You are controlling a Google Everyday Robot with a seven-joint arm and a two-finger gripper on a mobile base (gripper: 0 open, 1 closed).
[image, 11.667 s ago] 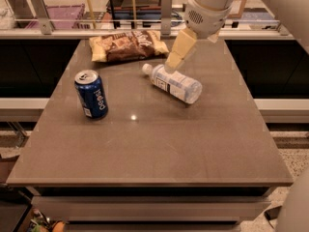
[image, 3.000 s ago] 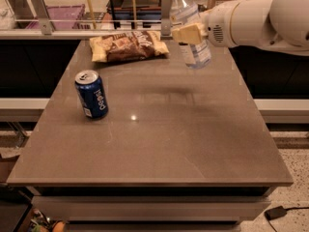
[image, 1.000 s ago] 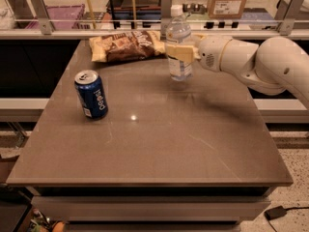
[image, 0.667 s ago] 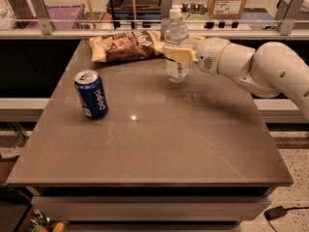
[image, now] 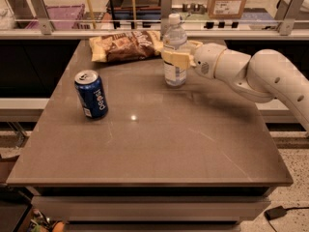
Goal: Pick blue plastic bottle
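Note:
The blue plastic bottle (image: 175, 52) is a clear, pale-bluish water bottle with a white cap and a white label. It stands upright at the far middle of the table, its base at or just above the tabletop. My gripper (image: 175, 58) reaches in from the right on a white arm (image: 251, 74). Its yellowish fingers (image: 174, 58) are shut around the bottle's middle.
A dark blue Pepsi can (image: 91, 94) stands upright at the left of the grey table (image: 145, 144). A brown and yellow chip bag (image: 126, 45) lies at the far edge, just left of the bottle. A rail and shelves with boxes run behind the table.
The bottle, once lying on the table, is held upright in my gripper. It came down from a raised, tilted hold, and over the last second it shifted slightly left.

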